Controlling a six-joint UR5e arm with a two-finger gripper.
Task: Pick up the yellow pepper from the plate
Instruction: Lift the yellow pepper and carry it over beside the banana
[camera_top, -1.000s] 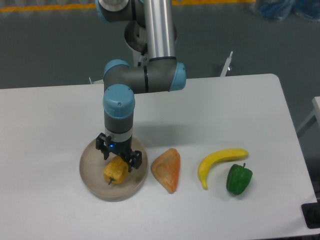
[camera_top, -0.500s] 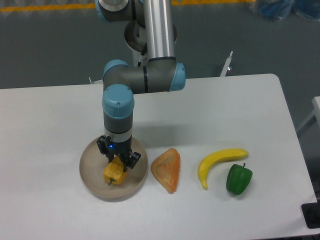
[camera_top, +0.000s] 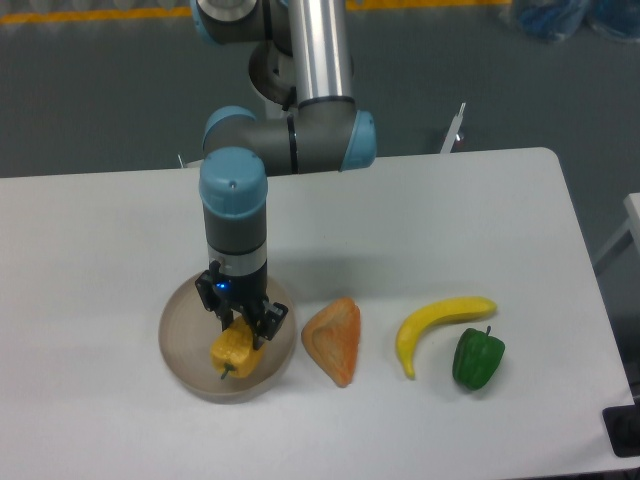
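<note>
My claw (camera_top: 240, 322) is squeezing the yellow pepper (camera_top: 232, 349) from both sides — I am holding it tight. The pepper is hanging over the middle of the round plate (camera_top: 178, 350), its little stem pointing down. On the white table (camera_top: 120, 240) to one side, an orange wedge (camera_top: 334, 340), a banana (camera_top: 437, 324) and a green pepper (camera_top: 477, 359) are lying in a row.

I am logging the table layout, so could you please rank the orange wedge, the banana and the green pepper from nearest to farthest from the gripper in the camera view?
Measured from the gripper, which is over the plate holding the yellow pepper:
1. Orange wedge, just right of the plate.
2. Banana, further right.
3. Green pepper, farthest right, beside the banana.
</note>
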